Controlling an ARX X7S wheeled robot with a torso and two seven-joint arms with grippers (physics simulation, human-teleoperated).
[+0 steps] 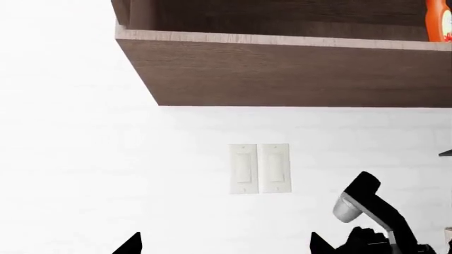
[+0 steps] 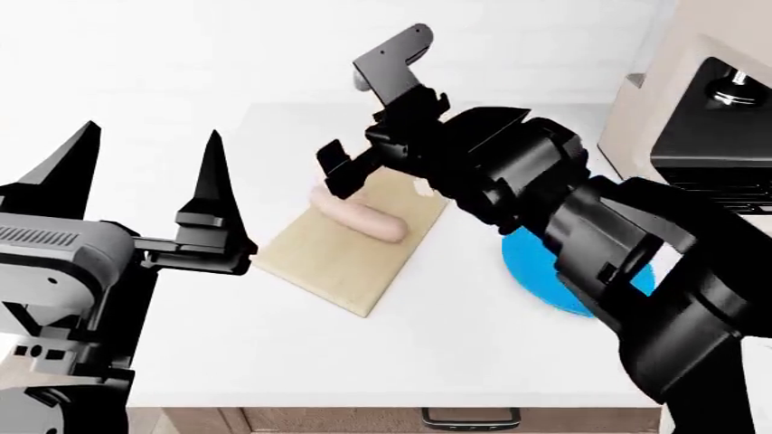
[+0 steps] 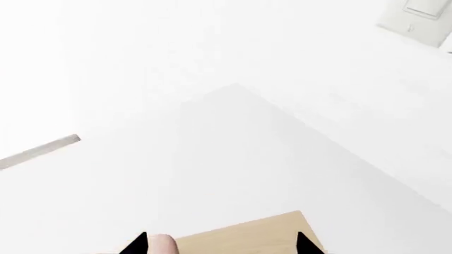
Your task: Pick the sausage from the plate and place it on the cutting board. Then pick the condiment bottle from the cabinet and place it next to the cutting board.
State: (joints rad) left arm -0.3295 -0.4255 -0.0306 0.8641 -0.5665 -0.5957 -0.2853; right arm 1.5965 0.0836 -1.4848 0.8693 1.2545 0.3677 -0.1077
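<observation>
Pale pink and smooth, the short sausage is seen lying on the light tan wooden cutting board, left of the bright blue round plate. The right gripper is spread open above it, the left gripper likewise open and empty. The tall orange condiment bottle is left in the brown wooden cabinet; that half is judged undone.

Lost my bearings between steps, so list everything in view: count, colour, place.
sausage: one, pale pink, lying on the cutting board
cutting board: one, light tan, on the white counter
plate: one, bright blue, beside the board, partly behind the right arm
condiment bottle: one, orange, in the brown wall cabinet
light switches: two, cream, on the wall below the cabinet
left gripper: black, open, raised at the counter's left
right gripper: black, open, above the sausage
</observation>
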